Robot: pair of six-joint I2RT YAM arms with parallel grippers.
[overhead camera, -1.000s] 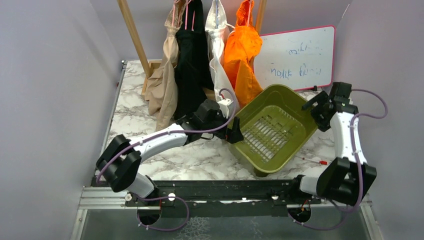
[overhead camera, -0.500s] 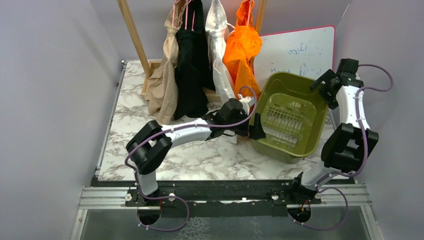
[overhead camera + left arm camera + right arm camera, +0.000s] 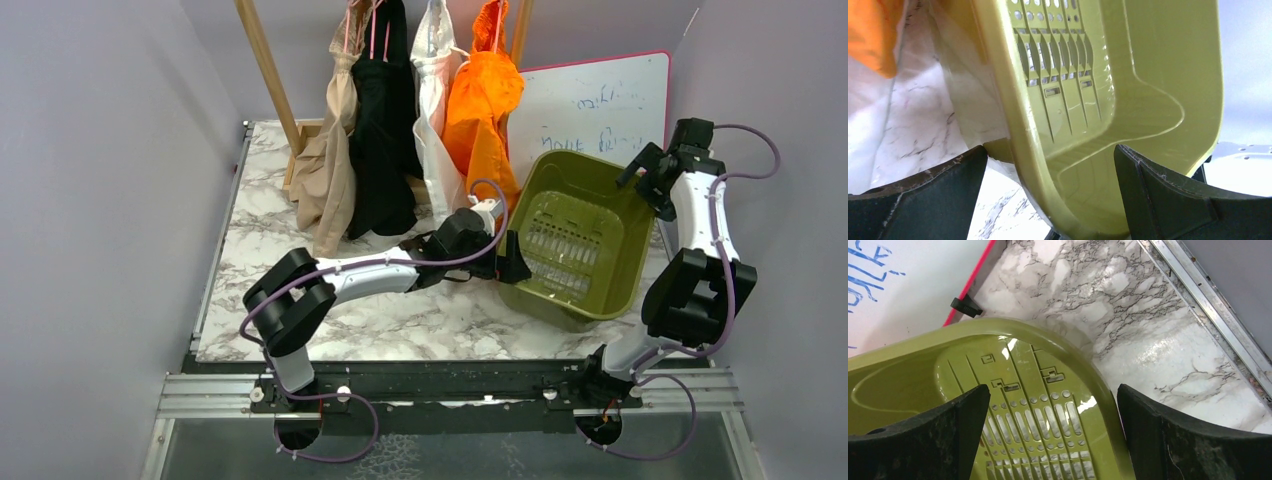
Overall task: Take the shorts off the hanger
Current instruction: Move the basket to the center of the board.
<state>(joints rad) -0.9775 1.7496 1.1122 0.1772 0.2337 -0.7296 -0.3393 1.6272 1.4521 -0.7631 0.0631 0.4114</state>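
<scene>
At basket [image 3: 585, 235] rim: left gripper [image 3: 513, 268] gaping astride near-left wall, right gripper [image 3: 643, 172] gaping astride far-right rim, neither grasping. Shorts [image 3: 480, 105] hang behind-left of basket. Likely best: settle basket level under them first.

Olive-green slotted basket [image 3: 610, 270] tilted on marble table [image 3: 265, 255], pink-framed whiteboard [image 3: 600, 100] behind it, wooden post [image 3: 268, 75] at back left

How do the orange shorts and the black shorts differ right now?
The orange shorts hang rightmost, beside the whiteboard; the black shorts hang between the tan shorts and the cream shorts. The orange shorts look bunched; the black shorts hang longer and straighter. Both hang from the wooden rack.
</scene>
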